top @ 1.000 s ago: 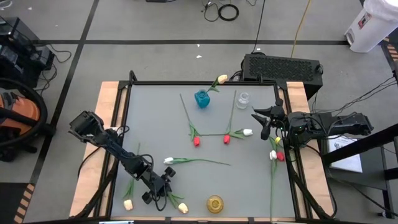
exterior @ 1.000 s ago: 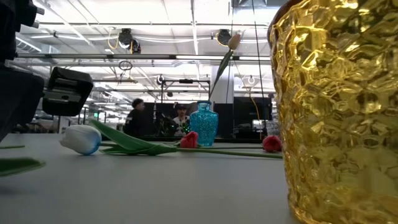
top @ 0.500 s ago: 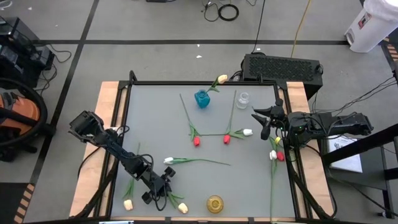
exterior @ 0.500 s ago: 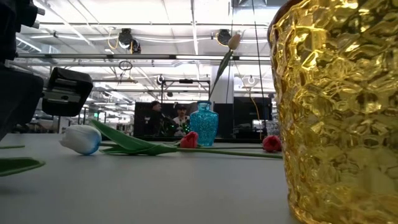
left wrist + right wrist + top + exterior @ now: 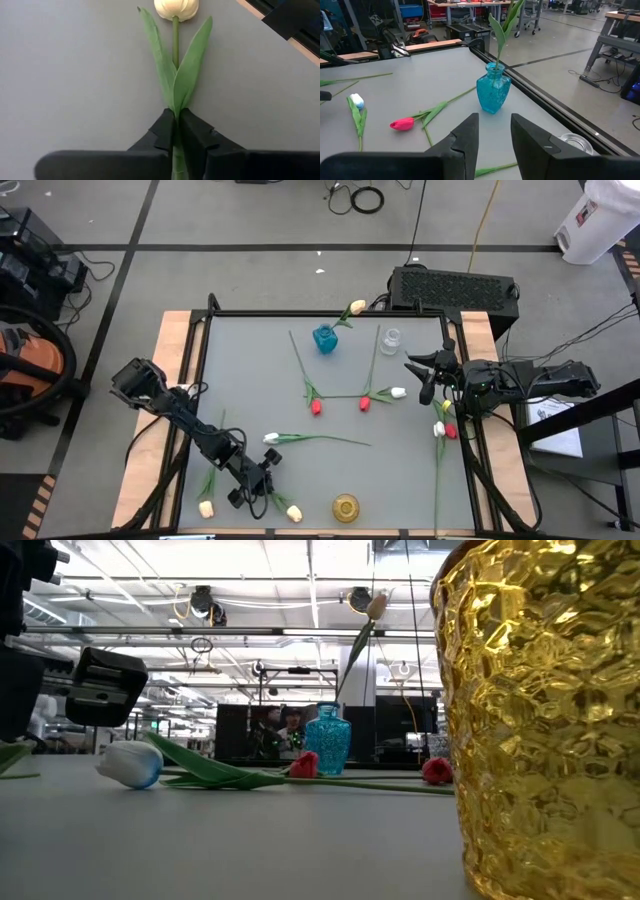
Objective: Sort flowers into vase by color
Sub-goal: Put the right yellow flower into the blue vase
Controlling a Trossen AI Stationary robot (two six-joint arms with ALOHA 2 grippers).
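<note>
Left gripper (image 5: 175,132): fingers pinched right onto the stem of a cream tulip (image 5: 176,9), just below where the two leaves start. On the overhead shot it sits down at about 7 o'clock on the table (image 5: 400,480).
Cream tulip in the grip: bud points away from the wrist, both leaves fanned out flat on the grey top. Overhead, the bud (image 5: 293,513) lies just past the gripper (image 5: 255,483) toward the near edge.
Right gripper (image 5: 494,142): fingers apart with a modest gap, nothing between them. It hangs at about 3 o'clock by the table edge (image 5: 428,379), pointed toward the middle.
Blue vase (image 5: 324,338): standing at about 12 o'clock, with one cream tulip (image 5: 356,307) in it, leaning out toward the far edge.
Clear glass vase (image 5: 390,339): about 1 o'clock, just to the right of the blue one, with a long stem running past it.
Gold vase (image 5: 345,506): about 6 o'clock, near the front edge; fills the whole right side of the low shot (image 5: 540,710).
Red tulips: two buds near the centre (image 5: 316,407) and (image 5: 364,402), stems crossing; a third (image 5: 451,430) at about 4 o'clock, close to the right edge.
White tulips: one (image 5: 270,438) lying crossways just left of centre, about 7 o'clock, stem stretching right; one (image 5: 398,392) next to the right gripper; another (image 5: 438,428) beside the red one at 4 o'clock.
Other cream tulip (image 5: 206,508): at about 8 o'clock, near the front left corner, left of the busy gripper.
Background: a person (image 5: 291,720) is visible way off behind the blue vase in the low shot.
</note>
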